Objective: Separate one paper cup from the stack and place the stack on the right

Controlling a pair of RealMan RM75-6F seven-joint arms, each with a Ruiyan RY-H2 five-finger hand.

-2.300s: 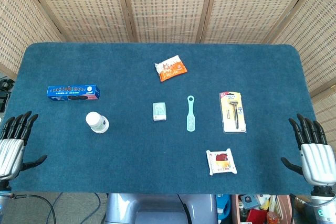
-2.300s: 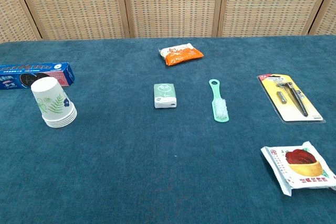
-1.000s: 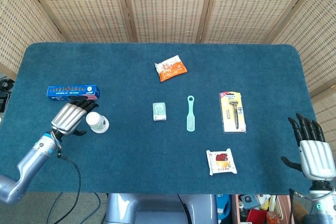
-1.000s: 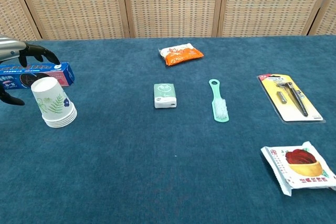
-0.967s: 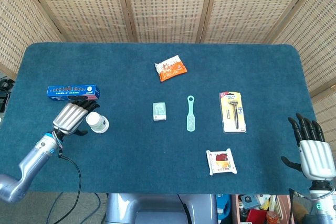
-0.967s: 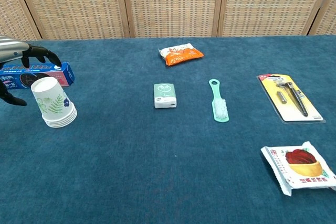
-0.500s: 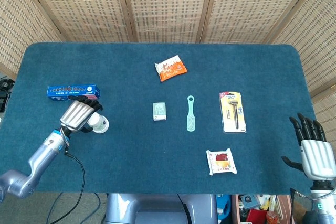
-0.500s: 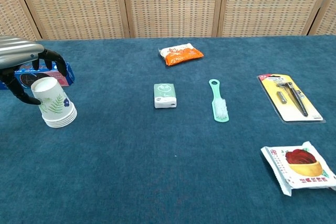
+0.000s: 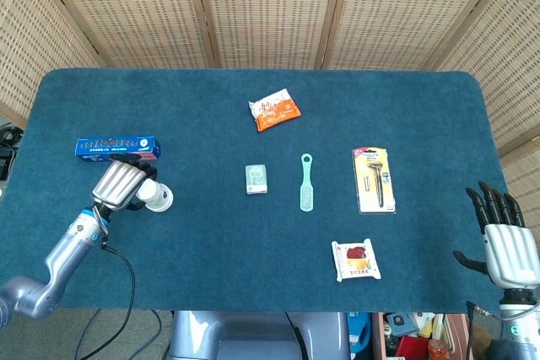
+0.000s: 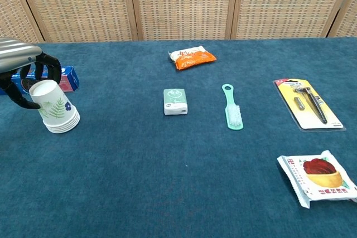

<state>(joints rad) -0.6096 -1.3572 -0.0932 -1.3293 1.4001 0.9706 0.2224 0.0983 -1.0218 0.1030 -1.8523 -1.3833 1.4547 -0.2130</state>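
Your left hand (image 10: 25,76) curls around the top of the cup stack (image 10: 56,110) at the table's left, apparently gripping the whole stack to lift it. Your right hand (image 9: 506,238) waits with fingers spread, holding nothing, at the right edge, likely to receive the stack.

Both views are bright and evenly lit by soft, diffuse light from overhead, with no hard shadows. The left robot hand (image 9: 121,183) throws only a faint, short shadow on the tabletop (image 9: 253,242) just beneath its fingers, and its metal back carries a mild sheen in the chest view (image 10: 22,59). Focus is sharp from beside that robot hand right across to the right robot hand (image 9: 506,246). No motion blur or glare shows. Straight edges bow slightly toward the frame borders in the head view.
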